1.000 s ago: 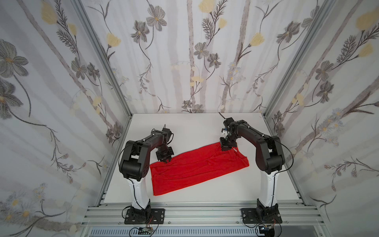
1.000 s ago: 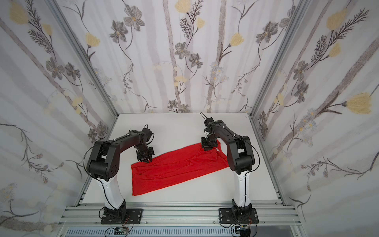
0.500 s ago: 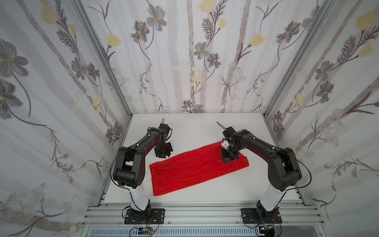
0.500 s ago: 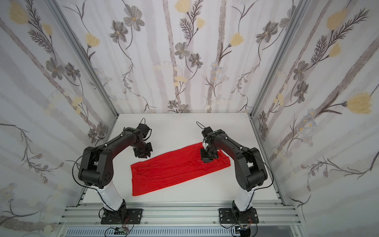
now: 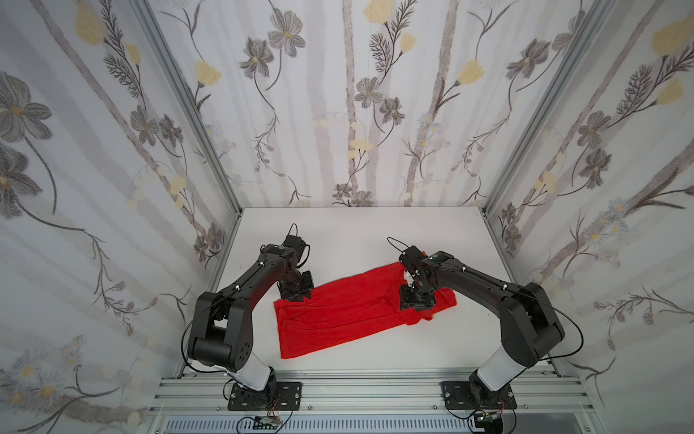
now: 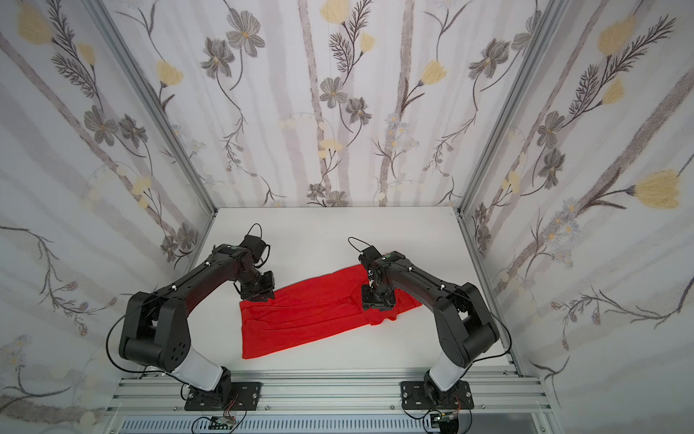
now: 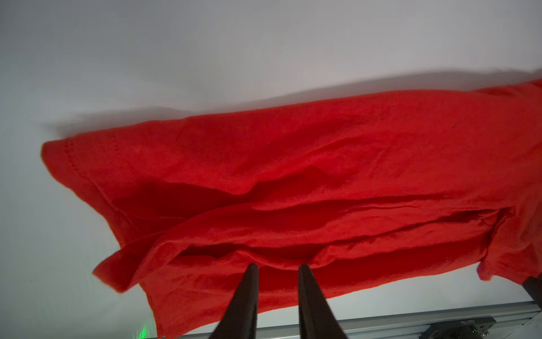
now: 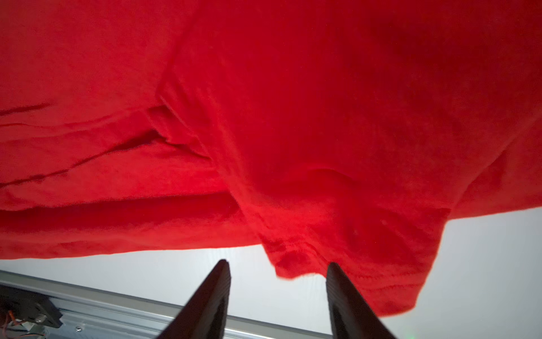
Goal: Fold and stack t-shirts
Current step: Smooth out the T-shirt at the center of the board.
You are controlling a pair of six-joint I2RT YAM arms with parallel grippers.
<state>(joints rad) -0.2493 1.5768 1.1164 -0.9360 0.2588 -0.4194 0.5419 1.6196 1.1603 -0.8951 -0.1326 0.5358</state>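
Red t-shirt lies folded in a long strip on the bench; left fingers slightly parted at its far-left corner, right fingers wide apart, empty, over its right end.

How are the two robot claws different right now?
The right gripper has its jaws spread wider than the left gripper. The left gripper is at the hem end of the red t-shirt, the right gripper at the sleeve end. Both are black and point at it.
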